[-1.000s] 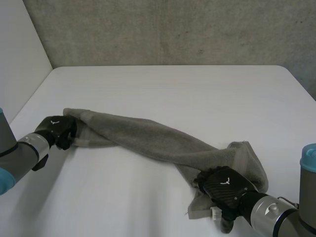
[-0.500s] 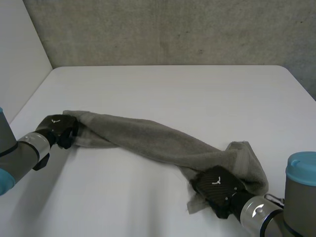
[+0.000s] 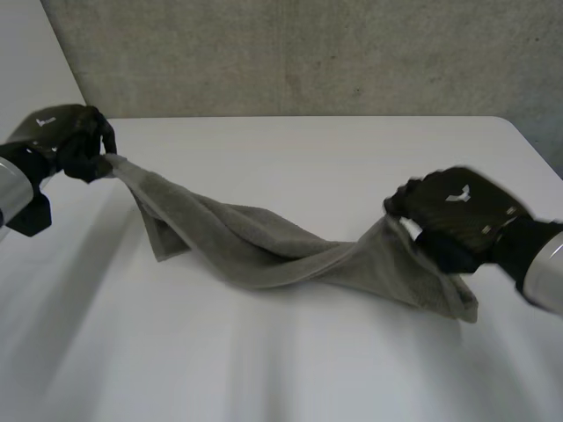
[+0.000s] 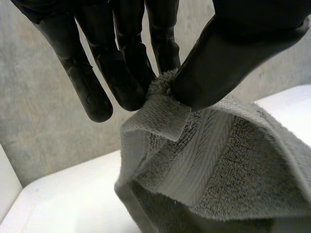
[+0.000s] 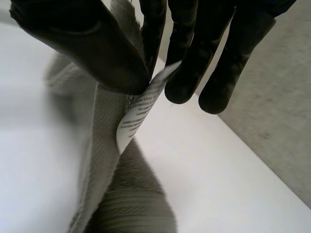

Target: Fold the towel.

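A white table (image 3: 308,158) is spread across the head view. Above it one grey towel (image 3: 255,251) is strung between the two hands, bunched and twisted along its length, with its middle sagging to the tabletop or just over it; contact there cannot be made out. The cloth is judged to be held up at its two ends so that it can be drawn straight and the twist shaken out before any fold is laid. The task is therefore reckoned to be at its opening stage, with no fold yet made. The left hand (image 3: 69,141) is raised over the table's far left corner, and a hemmed corner of the towel is pinched there between thumb and fingers, as is seen plainly in the left wrist view. The right hand (image 3: 453,215) is raised near the table's right edge. The opposite end is clamped between its thumb and fingers just at the sewn-in care label (image 5: 141,109), with a loose corner hanging below it. By count: one table, one towel, two hands, both gripping cloth, and one label.
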